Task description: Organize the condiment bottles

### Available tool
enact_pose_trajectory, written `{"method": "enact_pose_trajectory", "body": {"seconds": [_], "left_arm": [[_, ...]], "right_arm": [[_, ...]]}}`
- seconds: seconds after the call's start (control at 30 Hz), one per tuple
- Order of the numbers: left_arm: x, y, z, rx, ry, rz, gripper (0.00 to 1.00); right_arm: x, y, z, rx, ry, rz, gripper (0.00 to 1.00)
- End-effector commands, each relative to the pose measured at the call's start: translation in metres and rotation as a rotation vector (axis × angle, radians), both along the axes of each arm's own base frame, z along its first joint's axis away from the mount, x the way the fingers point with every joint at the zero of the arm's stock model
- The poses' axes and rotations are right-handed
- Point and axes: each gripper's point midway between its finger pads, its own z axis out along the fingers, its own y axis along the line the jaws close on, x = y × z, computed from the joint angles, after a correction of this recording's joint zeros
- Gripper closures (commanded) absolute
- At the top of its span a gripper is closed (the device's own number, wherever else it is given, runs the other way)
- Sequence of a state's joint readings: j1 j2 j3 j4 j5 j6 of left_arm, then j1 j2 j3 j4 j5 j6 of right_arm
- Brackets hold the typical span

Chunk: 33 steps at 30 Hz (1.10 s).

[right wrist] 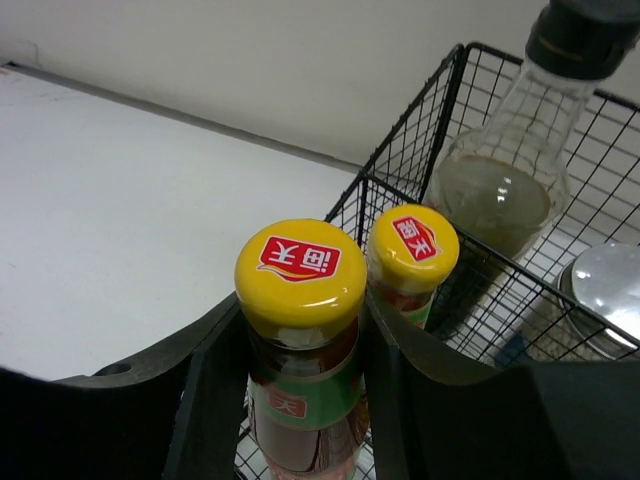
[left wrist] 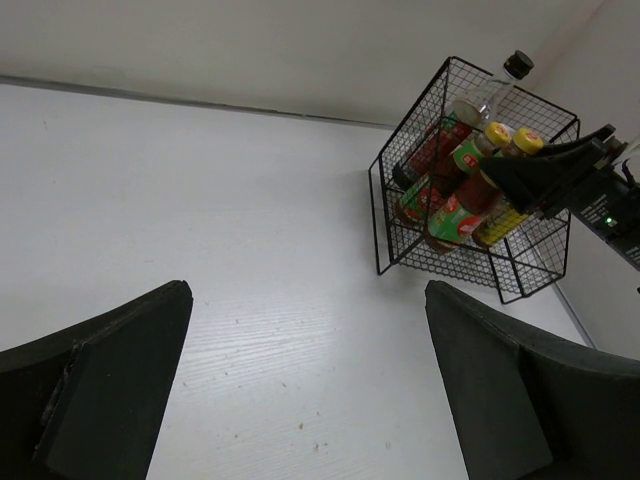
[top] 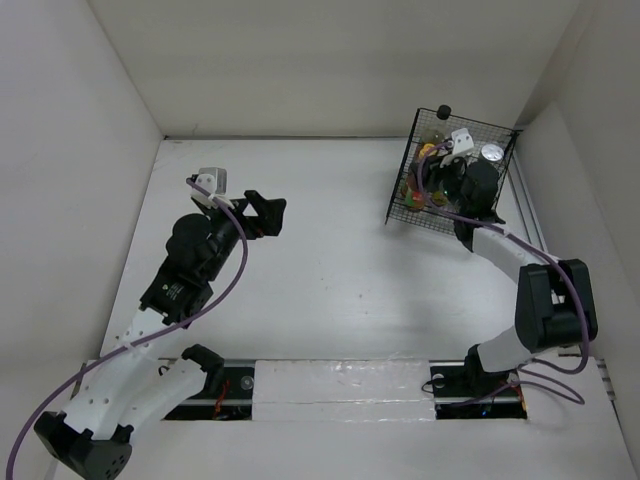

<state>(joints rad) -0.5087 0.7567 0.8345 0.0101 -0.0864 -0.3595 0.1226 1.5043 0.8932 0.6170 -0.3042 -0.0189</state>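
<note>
A black wire basket (top: 398,196) stands at the back right and holds the condiment bottles. My right gripper (right wrist: 300,345) reaches into it and is shut on the neck of a red-sauce bottle with a yellow cap (right wrist: 300,275). A second yellow-capped red-sauce bottle (right wrist: 413,245) stands just behind it. A dark-sauce bottle with a black cap (right wrist: 505,190) and a silver-lidded shaker (right wrist: 605,290) are in the basket too. My left gripper (left wrist: 308,300) is open and empty over the bare table, well left of the basket (left wrist: 400,135).
White walls close in the table at the back and on both sides. The basket sits close to the back right corner. The right arm (top: 520,260) stretches from the near edge to the basket.
</note>
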Motion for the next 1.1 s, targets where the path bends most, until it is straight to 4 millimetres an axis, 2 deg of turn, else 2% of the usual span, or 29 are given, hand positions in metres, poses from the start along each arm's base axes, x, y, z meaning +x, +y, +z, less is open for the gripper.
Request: {"method": "enact_pose_trajectory", "body": {"seconds": [0.0,0.03,0.07,0.13,0.17,0.23,0.27,0.3,0.4,0.43,0.53,0.57,0.6,0.63,0.67,0.7,0.8,0.87,0.93,1.0,1.07], "left_arm": [[0.000,0.001,0.029,-0.025,-0.071,0.003,0.00],[0.000,0.001,0.029,-0.025,-0.071,0.003,0.00],[0.000,0.001,0.029,-0.025,-0.071,0.003,0.00],[0.000,0.001,0.029,-0.025,-0.071,0.003,0.00],[0.000,0.001,0.029,-0.025,-0.071,0.003,0.00],[0.002,0.000,0.027,-0.021,-0.063,0.003,0.00],[0.001,-0.001,0.027,-0.021,-0.063,-0.006,0.00],[0.001,-0.001,0.027,-0.021,-0.063,-0.006,0.00],[0.001,-0.001,0.027,-0.021,-0.063,-0.006,0.00],[0.001,-0.001,0.027,-0.021,-0.063,-0.006,0.00],[0.001,-0.001,0.027,-0.021,-0.063,-0.006,0.00],[0.001,-0.001,0.027,-0.021,-0.063,-0.006,0.00],[0.001,-0.001,0.027,-0.021,-0.063,-0.006,0.00],[0.001,-0.001,0.031,-0.025,-0.071,-0.006,0.00],[0.001,-0.001,0.031,-0.025,-0.071,-0.006,0.00],[0.001,-0.001,0.031,-0.025,-0.071,-0.006,0.00],[-0.002,0.000,0.032,-0.025,-0.071,-0.006,0.00],[-0.001,0.002,0.032,-0.025,-0.071,0.003,0.00],[-0.003,0.003,0.032,-0.024,-0.070,0.003,0.00],[-0.002,0.005,0.032,-0.024,-0.070,0.013,0.00],[-0.006,0.007,0.037,-0.033,-0.086,0.013,0.00]], "right_arm": [[0.002,0.004,0.065,0.051,-0.235,-0.007,0.82],[0.002,0.010,0.057,0.050,-0.224,0.005,0.82],[0.002,0.009,0.061,0.062,-0.235,-0.005,0.82],[0.002,0.013,0.037,0.069,-0.186,-0.002,0.82],[0.002,0.011,0.036,0.071,-0.190,-0.013,0.82],[-0.001,0.017,0.022,0.079,-0.163,-0.009,0.80],[-0.001,0.018,0.024,0.089,-0.168,-0.008,0.79],[-0.002,0.020,0.014,0.086,-0.147,-0.010,0.79],[-0.004,0.021,0.003,0.085,-0.123,-0.029,0.73],[-0.006,0.023,0.000,0.086,-0.121,-0.030,0.65],[-0.010,0.024,0.004,0.090,-0.128,-0.037,0.49],[-0.010,0.024,0.004,0.090,-0.128,-0.037,0.39],[-0.011,0.024,0.009,0.093,-0.138,-0.037,0.35],[-0.013,0.021,0.013,0.095,-0.143,-0.049,0.27],[-0.014,0.018,0.010,0.093,-0.128,-0.066,0.23],[-0.017,0.016,0.019,0.098,-0.143,-0.075,0.19],[-0.021,0.011,0.024,0.098,-0.136,-0.098,0.07],[-0.026,0.005,0.031,0.099,-0.133,-0.121,0.02],[-0.032,0.001,0.048,0.109,-0.158,-0.138,0.02],[-0.036,-0.003,0.050,0.101,-0.149,-0.165,0.02],[-0.042,-0.006,0.062,0.097,-0.162,-0.177,0.00]]}}
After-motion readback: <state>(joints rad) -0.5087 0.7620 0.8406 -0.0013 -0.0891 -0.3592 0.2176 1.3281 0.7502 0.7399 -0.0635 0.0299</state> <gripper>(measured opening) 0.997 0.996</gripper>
